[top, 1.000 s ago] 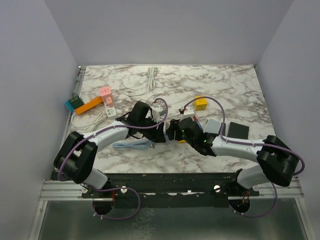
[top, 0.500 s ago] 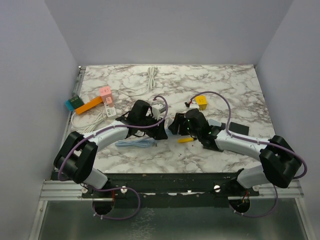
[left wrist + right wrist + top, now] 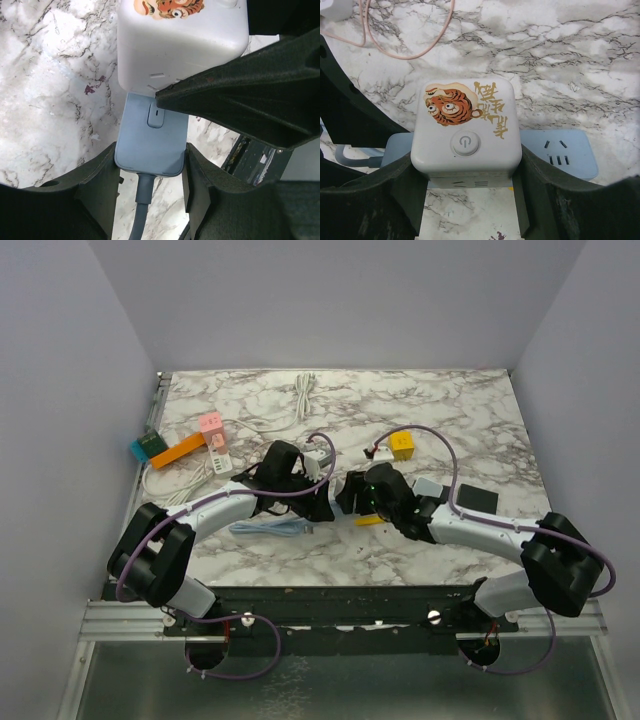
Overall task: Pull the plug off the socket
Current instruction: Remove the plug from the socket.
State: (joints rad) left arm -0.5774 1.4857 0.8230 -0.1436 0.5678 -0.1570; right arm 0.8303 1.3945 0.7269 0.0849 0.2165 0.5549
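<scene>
A white cube plug (image 3: pixel 465 130) with a tiger sticker and a power button sits on a blue-grey socket strip (image 3: pixel 560 152). My right gripper (image 3: pixel 467 165) is shut on the cube, one finger on each side. In the left wrist view my left gripper (image 3: pixel 150 160) is shut on the cable end of the socket strip (image 3: pixel 152 142), and the white cube (image 3: pixel 182 45) sits against the strip just beyond. In the top view both grippers meet at mid-table, left (image 3: pixel 315 502) and right (image 3: pixel 347 502). The strip's blue cable (image 3: pixel 265 528) trails to the left.
A yellow cube (image 3: pixel 402 446), a grey block (image 3: pixel 425 490) and a black box (image 3: pixel 474 501) lie to the right. A pink cube (image 3: pixel 210 422), an orange strip (image 3: pixel 178 451) and a teal piece (image 3: pixel 145 447) lie far left. A coiled white cable (image 3: pixel 304 393) lies at the back.
My right wrist moved only a little, staying at mid-table. The blue cable shifted slightly. The left arm has barely moved.
</scene>
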